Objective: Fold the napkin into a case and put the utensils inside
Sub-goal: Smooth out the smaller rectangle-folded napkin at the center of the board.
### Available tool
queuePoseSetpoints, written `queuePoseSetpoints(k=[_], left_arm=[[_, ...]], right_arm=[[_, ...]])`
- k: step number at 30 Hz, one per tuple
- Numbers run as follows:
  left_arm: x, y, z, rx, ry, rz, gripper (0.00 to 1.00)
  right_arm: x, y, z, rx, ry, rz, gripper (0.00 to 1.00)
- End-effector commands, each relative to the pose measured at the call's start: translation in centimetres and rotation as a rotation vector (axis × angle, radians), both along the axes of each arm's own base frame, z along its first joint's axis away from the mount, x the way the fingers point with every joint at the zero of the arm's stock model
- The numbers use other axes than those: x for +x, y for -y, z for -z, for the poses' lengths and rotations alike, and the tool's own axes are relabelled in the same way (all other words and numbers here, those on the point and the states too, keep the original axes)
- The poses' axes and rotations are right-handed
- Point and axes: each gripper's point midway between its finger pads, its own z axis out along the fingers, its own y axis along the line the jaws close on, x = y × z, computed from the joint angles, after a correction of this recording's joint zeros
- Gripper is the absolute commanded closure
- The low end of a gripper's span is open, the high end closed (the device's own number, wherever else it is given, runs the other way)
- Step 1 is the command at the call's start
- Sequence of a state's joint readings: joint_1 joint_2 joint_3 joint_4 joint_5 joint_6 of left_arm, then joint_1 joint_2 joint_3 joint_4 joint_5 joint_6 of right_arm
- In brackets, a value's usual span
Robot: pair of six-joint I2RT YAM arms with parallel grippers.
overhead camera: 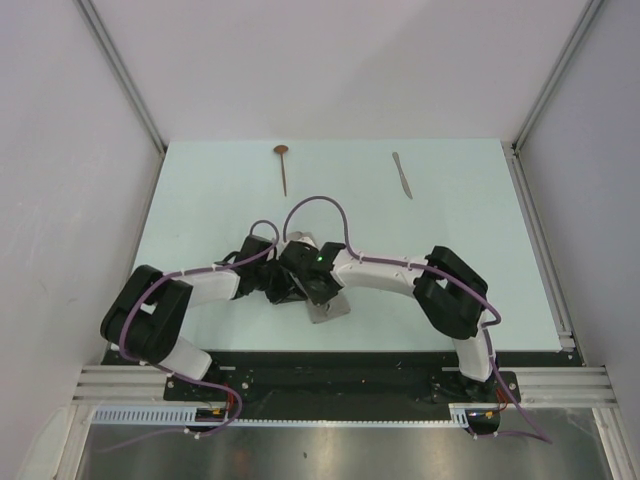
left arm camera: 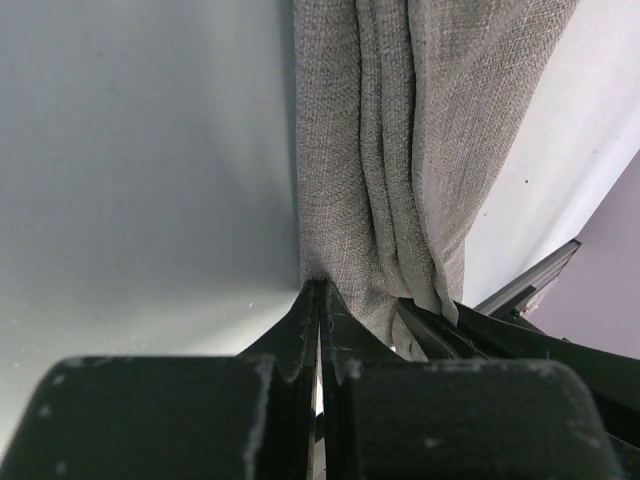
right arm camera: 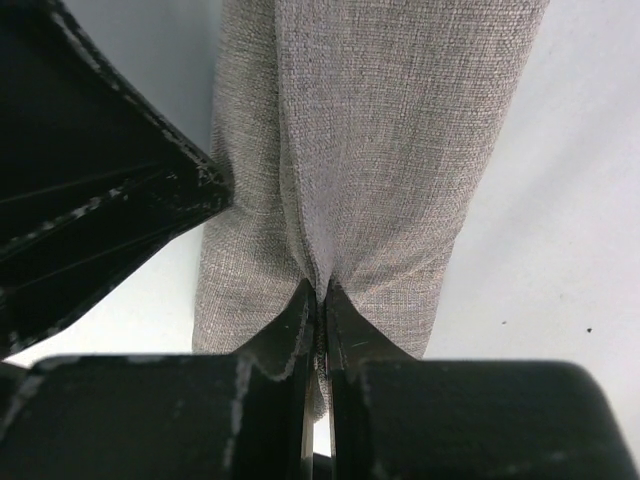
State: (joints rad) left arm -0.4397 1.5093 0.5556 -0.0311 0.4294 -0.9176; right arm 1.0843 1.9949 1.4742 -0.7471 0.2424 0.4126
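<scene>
The grey-beige napkin (overhead camera: 328, 306) is bunched under my two wrists near the middle of the table, only a small part showing from above. My left gripper (left arm camera: 320, 288) is shut on one edge of the napkin (left arm camera: 400, 150), which runs away from the tips in long folds. My right gripper (right arm camera: 322, 290) is shut on the napkin (right arm camera: 370, 150) close beside it, with cloth pinched between its jaws. The spoon (overhead camera: 283, 165) and the knife (overhead camera: 402, 175) lie apart at the far side of the table, well away from both grippers.
White walls and metal rails (overhead camera: 540, 240) border the pale table (overhead camera: 200, 200) on three sides. The two arms reach inward from the near edge and meet at the centre, the other arm's dark fingers (right arm camera: 100, 200) crowding each wrist view.
</scene>
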Motion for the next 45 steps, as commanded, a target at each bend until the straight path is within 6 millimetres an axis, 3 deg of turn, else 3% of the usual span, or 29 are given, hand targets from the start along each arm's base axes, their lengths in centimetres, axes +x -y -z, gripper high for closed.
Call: queuePoseSetpoints(k=[1, 9, 15, 18, 22, 26, 29, 33, 36, 37, 45], left_arm=[[0.5, 0.7, -0.7, -0.021, 0.029, 0.006, 1.0], [0.1, 0.9, -0.9, -0.016, 0.038, 0.013, 1.0], [0.3, 1.0, -1.9, -0.009, 0.067, 0.035, 1.0], [1.0, 0.6, -3.5, 0.017, 0.131, 0.042, 1.0], [1.1, 0.4, -5.3, 0.021, 0.17, 0.048, 1.0], [0.6, 1.3, -6.2, -0.034, 0.172, 0.079, 0.99], [0.3, 1.9, -6.3, -0.043, 0.166, 0.096, 0.99], [0.0, 2.2, -5.9, -0.043, 0.153, 0.097, 0.99], [-0.3, 2.4, -5.7, -0.044, 0.145, 0.102, 0.99], [-0.3, 2.4, -5.7, -0.043, 0.143, 0.103, 0.99], [-1.3, 1.2, -4.4, -0.004, 0.13, 0.065, 1.0]], right_arm=[[0.4, -2.6, -4.6, 0.16, 0.01, -0.002, 1.0], [-0.5, -4.0, -4.8, 0.252, -0.106, -0.013, 1.0], [-0.1, -2.7, -3.9, 0.234, -0.133, 0.02, 1.0], [0.0, -1.3, -3.3, 0.22, -0.135, 0.037, 0.96], [0.6, -0.5, -4.1, 0.229, -0.111, 0.041, 0.87], [1.0, -0.5, -4.3, 0.244, -0.11, 0.04, 0.86], [0.5, -0.9, -3.9, 0.263, -0.139, 0.027, 0.76], [0.5, -1.0, -3.5, 0.264, -0.143, 0.029, 0.77], [0.5, -1.0, -3.5, 0.268, -0.143, 0.031, 0.98], [0.5, -1.0, -3.5, 0.271, -0.145, 0.033, 1.0], [0.6, -0.8, -3.8, 0.284, -0.147, 0.049, 1.0]])
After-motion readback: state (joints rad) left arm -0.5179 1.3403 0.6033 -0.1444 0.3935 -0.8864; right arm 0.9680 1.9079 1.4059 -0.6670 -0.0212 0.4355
